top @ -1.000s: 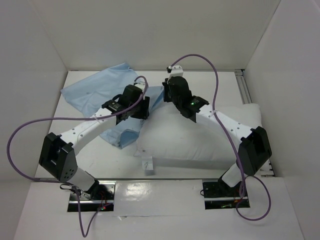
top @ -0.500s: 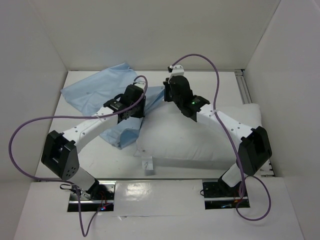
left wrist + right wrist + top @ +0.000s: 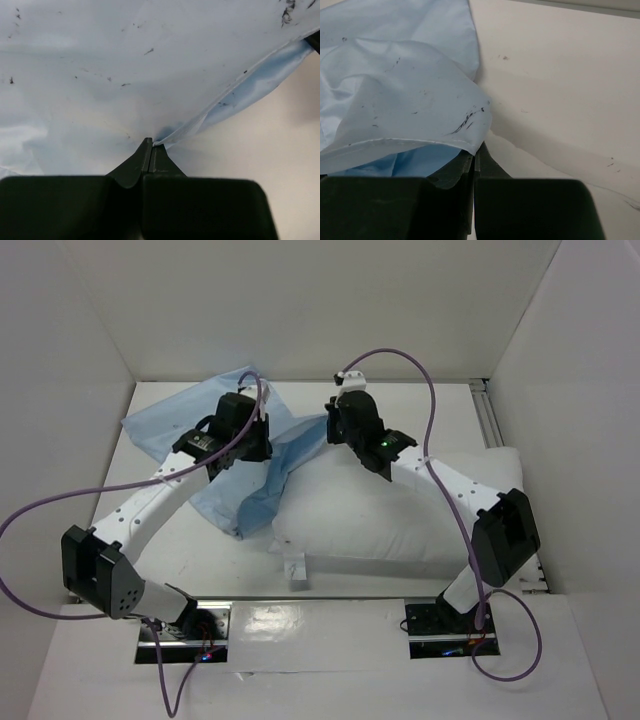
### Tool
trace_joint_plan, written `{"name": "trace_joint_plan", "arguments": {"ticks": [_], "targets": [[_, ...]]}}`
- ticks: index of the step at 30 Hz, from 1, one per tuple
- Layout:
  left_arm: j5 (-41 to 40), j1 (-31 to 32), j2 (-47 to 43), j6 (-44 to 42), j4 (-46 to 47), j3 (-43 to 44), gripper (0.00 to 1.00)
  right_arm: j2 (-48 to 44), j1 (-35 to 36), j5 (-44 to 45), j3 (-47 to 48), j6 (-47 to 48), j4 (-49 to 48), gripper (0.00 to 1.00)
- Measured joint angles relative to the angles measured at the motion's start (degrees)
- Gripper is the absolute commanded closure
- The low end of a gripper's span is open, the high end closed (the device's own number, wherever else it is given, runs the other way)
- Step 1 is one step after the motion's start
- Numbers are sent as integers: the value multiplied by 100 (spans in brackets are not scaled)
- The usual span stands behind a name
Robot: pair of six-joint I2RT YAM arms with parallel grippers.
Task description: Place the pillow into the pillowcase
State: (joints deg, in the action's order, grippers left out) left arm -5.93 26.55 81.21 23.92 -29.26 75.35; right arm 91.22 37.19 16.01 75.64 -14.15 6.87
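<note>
The pale blue pillowcase (image 3: 165, 420) lies crumpled at the back left, one part pulled taut toward the middle. The plump white pillow (image 3: 400, 515) lies right of centre, its left end against the blue cloth. My left gripper (image 3: 260, 442) is over the pillowcase. In the left wrist view it (image 3: 152, 145) is shut on a fold of the cloth's edge (image 3: 235, 95). My right gripper (image 3: 333, 428) is at the cloth's right corner, above the pillow's far edge. In the right wrist view it (image 3: 476, 150) is shut on the speckled hem (image 3: 410, 100).
A small white block (image 3: 296, 568) sits by the near edge, in front of the pillow. A metal rail (image 3: 487, 415) runs along the back right. White walls (image 3: 300, 300) close in the table on three sides. Purple cables (image 3: 60, 490) loop from both arms.
My left gripper has shut on the pillowcase and moved back and left, drawing the cloth up with it; its elbow has swung left. The right arm has stayed put.
</note>
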Motion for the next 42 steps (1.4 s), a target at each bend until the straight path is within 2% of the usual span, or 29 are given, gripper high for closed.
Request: {"name": "trace_joint_plan", "arguments": {"ticks": [5, 10, 18, 19, 20, 21, 23, 24, 27, 33, 39, 42], "targets": [[-131, -50, 0, 101, -101, -87, 100, 31, -20, -70, 11, -20, 0, 100], [-103, -531, -7, 225, -236, 260, 100, 479, -133, -551, 363, -59, -144, 100], [442, -1102, 315, 389, -225, 1663, 100, 2608, -422, -1351, 2656, -146, -509, 100], [503, -1156, 431, 420, -234, 1770, 100, 2942, -463, -1412, 3130, -151, -426, 97], [544, -1200, 535, 461, -247, 1836, 100, 3187, -496, -1480, 3501, -170, -358, 86], [588, -1241, 662, 481, -267, 1897, 100, 3458, -538, -1547, 3943, -181, -186, 55], [627, -1298, 826, 494, -343, 1923, 100, 3654, -627, -1534, 4242, -232, 74, 32], [647, -1329, 881, 496, -433, 1923, 100, 3652, -697, -1515, 4214, -236, 232, 15], [765, -1427, 935, 498, -584, 1923, 100, 3292, -826, -1366, 3539, -258, 452, 1], [925, -1547, 973, 496, -621, 1928, 100, 1810, -557, -841, 1853, -306, 1228, 1], [1036, -1598, 1088, 485, -640, 1928, 100, 470, 619, -131, 1060, -472, 1825, 1], [1047, -1598, 1128, 485, -640, 1928, 100, 219, 1054, 17, 605, -686, 1965, 1]]}}
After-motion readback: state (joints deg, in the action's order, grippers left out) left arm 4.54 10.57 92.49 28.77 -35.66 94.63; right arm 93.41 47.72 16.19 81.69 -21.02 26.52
